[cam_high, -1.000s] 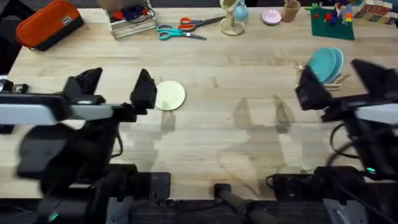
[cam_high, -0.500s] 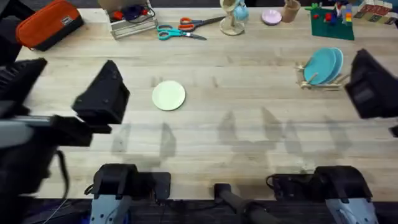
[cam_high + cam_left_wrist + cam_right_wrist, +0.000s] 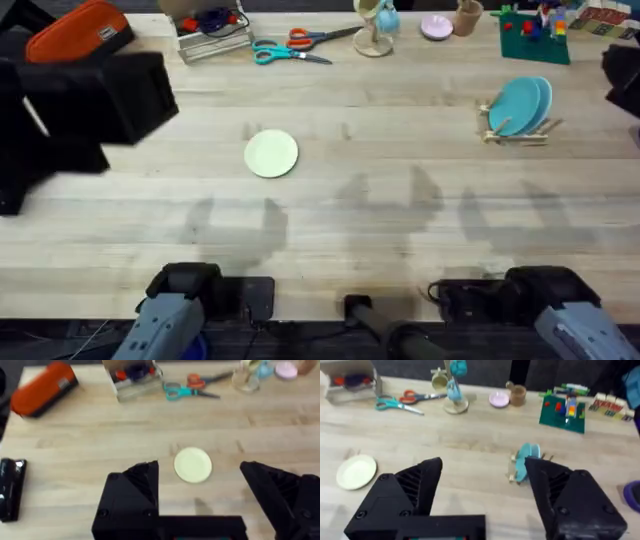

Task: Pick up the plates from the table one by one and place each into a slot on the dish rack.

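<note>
Left gripper (image 3: 200,497) & right gripper (image 3: 482,500) — jaws wide, empty; dish rack (image 3: 515,134) mostly hidden behind teal plates (image 3: 522,103).

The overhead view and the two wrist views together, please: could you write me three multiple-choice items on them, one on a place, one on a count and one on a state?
1. Where is the pale yellow-green plate?
A. flat on the table, left of centre
B. in the dish rack
C. under the scissors

2. How many teal-blue plates stand in the dish rack?
A. none
B. two
C. four

3. How does the left gripper stand?
A. shut on the plate
B. shut on nothing
C. open, holding nothing

Answers:
1 A, it lies alone on bare wood, far from the rack.
2 B, two overlapping blue discs stand on edge between the pegs.
3 C, the left wrist view shows its fingers wide apart with the plate lying on the table beyond them.
</note>
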